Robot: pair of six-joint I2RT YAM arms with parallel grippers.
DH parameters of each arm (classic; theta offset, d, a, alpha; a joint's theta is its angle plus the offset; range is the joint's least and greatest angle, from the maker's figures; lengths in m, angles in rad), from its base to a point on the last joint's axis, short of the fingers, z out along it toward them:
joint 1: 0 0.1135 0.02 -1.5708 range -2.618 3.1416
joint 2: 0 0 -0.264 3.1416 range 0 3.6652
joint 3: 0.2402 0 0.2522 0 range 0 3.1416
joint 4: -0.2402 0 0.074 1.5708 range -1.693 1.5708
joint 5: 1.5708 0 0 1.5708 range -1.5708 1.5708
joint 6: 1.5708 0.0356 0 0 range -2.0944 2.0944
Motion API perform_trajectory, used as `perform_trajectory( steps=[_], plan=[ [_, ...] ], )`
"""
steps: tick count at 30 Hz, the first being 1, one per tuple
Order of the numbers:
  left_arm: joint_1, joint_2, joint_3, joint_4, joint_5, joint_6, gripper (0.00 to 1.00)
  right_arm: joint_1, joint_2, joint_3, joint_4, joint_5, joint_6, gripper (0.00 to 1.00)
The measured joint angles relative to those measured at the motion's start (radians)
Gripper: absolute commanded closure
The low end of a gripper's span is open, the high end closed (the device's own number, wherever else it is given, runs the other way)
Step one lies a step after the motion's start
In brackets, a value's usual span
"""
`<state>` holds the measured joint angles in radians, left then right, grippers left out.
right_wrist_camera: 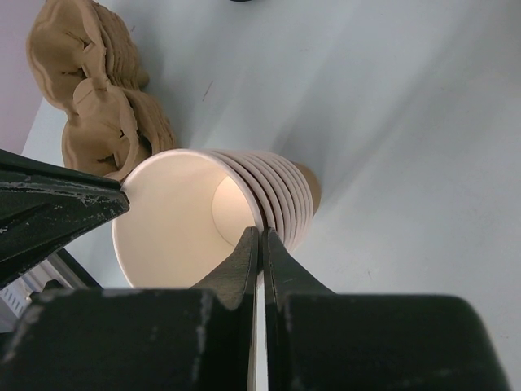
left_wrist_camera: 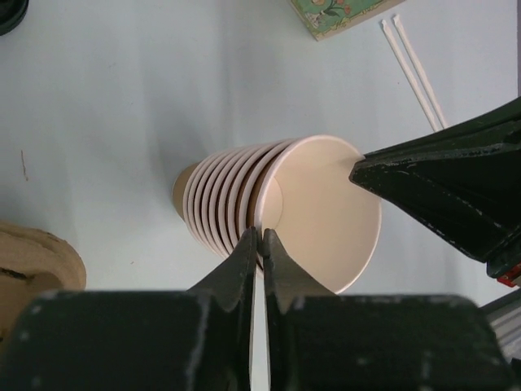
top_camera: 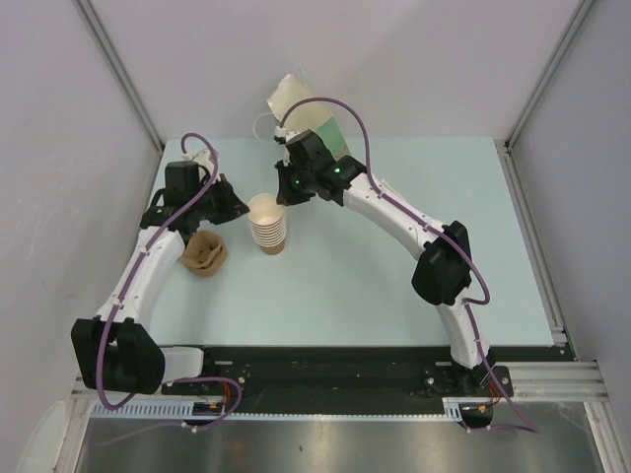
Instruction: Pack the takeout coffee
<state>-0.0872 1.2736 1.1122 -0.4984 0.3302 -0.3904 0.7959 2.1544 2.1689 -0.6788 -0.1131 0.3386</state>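
No lidded takeout coffee shows in any view. A stack of nested lidless brown cups (top_camera: 268, 225) stands mid-table, its cream inside facing both wrist cameras. My left gripper (left_wrist_camera: 260, 236) is shut on the near rim of the top cup (left_wrist_camera: 326, 204), one finger inside the wall and one outside. From the opposite side my right gripper (right_wrist_camera: 260, 232) pinches the same cup's rim (right_wrist_camera: 175, 220). In the top view the left gripper (top_camera: 246, 207) and the right gripper (top_camera: 287, 197) flank the stack.
A brown moulded-pulp carrier (top_camera: 204, 254) lies just left of the stack. A pale bag (top_camera: 294, 101) and a green packet (left_wrist_camera: 334, 12) sit at the back. Two white sticks (left_wrist_camera: 415, 69) lie on the table. A dark round edge (left_wrist_camera: 6, 12) shows at a corner.
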Motion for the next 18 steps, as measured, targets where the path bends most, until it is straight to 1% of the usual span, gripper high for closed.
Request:
perform_trajectory(
  steps=[8, 12, 18],
  plan=[
    [0.003, 0.003, 0.046, -0.077, -0.008, -0.002, 1.0, 0.003, 0.0, 0.001, -0.006, -0.008, -0.002, 1.0],
    [0.014, 0.01, 0.073, -0.103, 0.015, -0.013, 1.0, 0.003, 0.0, 0.003, -0.007, -0.008, -0.003, 1.0],
    [0.031, 0.011, 0.074, -0.115, 0.047, -0.027, 1.0, 0.004, -0.001, 0.005, -0.008, -0.013, -0.009, 1.0]
  ],
)
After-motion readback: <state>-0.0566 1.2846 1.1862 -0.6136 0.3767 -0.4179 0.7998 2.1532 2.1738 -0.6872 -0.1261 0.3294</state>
